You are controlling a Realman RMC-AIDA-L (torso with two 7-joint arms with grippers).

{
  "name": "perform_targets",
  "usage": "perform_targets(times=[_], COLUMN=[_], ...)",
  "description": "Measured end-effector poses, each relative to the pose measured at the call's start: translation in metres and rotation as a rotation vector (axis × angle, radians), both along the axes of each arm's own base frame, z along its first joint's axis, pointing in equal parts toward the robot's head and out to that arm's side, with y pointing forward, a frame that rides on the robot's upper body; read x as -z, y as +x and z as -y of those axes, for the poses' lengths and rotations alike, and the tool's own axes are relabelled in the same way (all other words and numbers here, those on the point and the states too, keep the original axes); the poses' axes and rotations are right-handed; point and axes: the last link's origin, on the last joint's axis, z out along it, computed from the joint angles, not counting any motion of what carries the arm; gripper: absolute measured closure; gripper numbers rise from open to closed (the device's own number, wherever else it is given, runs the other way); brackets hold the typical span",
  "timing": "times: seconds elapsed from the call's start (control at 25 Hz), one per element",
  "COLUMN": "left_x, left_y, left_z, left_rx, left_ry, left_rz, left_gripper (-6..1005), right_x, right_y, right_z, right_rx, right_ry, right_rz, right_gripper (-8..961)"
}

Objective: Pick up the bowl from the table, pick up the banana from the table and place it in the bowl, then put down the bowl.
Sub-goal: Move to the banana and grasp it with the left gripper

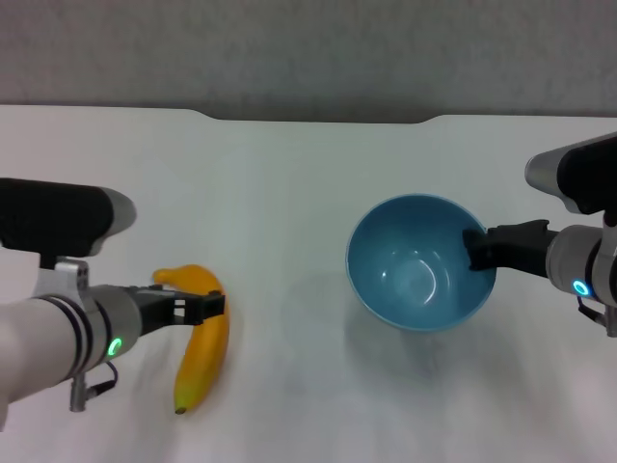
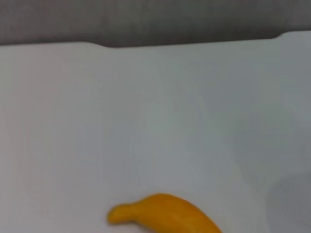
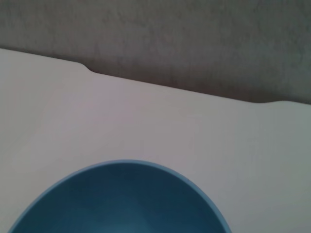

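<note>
white-grey arms, black fingers (image 1: 202,306), glowing wrist rings, left green, right blue

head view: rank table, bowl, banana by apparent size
1. table, largest by far
2. bowl
3. banana, about as long as the bowl is wide but much slimmer; the bowl looks lifted, so it may appear slightly enlarged

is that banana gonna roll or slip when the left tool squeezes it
The banana lies curved on its side on the table, so it probably pivots rather than rolls. Its smooth skin may slip; the left tool sits near its stem end, off-centre, so it may droop.
</note>
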Motion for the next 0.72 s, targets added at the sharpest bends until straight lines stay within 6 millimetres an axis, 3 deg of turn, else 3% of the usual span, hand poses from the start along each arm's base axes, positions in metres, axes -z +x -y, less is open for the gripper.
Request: perform_targets(times=[0.72], left_x=[0.029], left_y=[0.0], left_z=[-0.004], left_rx=[-0.032], left_ry=[-0.063], left_rz=[0.106], left_gripper=[179], right_x=[0.001], right_y=[-0.005], right_z=[-0.001], right_rx=[-0.021], right_ry=[0.003], right_rz=[0.007], right_gripper=[925])
